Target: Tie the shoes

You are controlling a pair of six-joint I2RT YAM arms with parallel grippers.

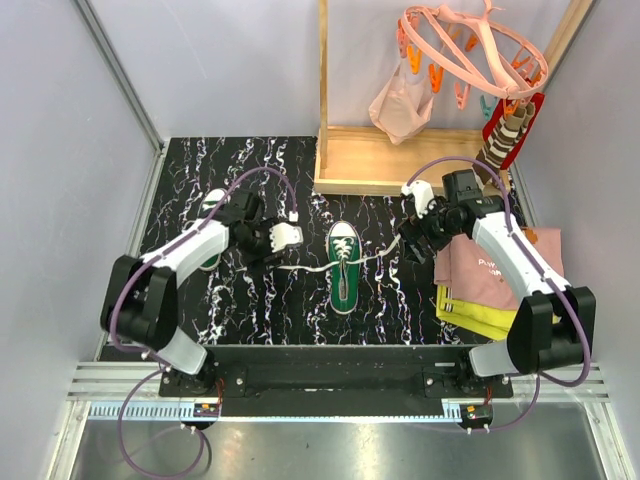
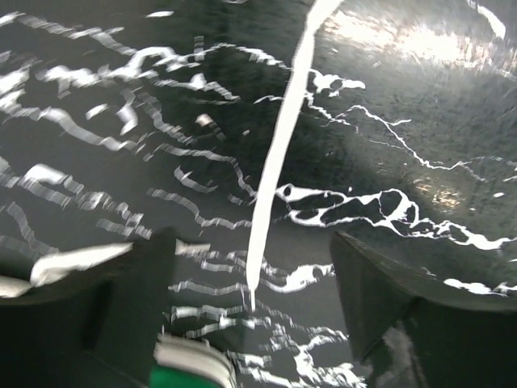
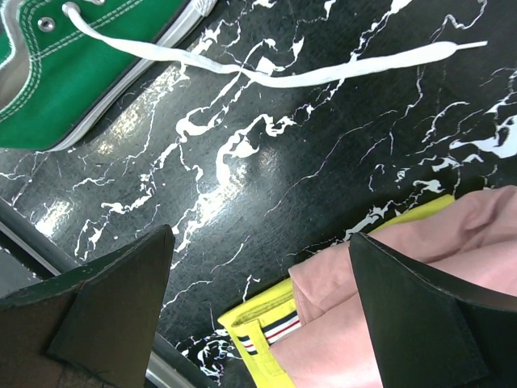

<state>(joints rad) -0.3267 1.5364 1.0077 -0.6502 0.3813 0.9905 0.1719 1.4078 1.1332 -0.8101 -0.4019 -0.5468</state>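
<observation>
One green sneaker [image 1: 343,268] lies at the table's middle, its white laces spread out to both sides. The second sneaker [image 1: 211,212] lies at the left, mostly hidden under my left arm. My left gripper [image 1: 278,238] is open and empty just left of the middle shoe. In the left wrist view the left lace [image 2: 279,153] ends between its fingers [image 2: 121,307], apart from both, and a bit of green shoe [image 2: 182,373] shows at the bottom. My right gripper [image 1: 411,240] is open and empty right of the shoe. In the right wrist view it [image 3: 258,299] hangs partly over bare table and partly over the pink and yellow cloth, with the shoe [image 3: 73,65] and right lace [image 3: 323,74] beyond.
Folded pink cloth [image 1: 500,265] on yellow cloth [image 1: 480,315] lies at the right, close under the right gripper [image 3: 420,283]. A wooden rack [image 1: 400,160] stands at the back, with a pink clip hanger [image 1: 470,50] and a bag above it. Grey walls close both sides.
</observation>
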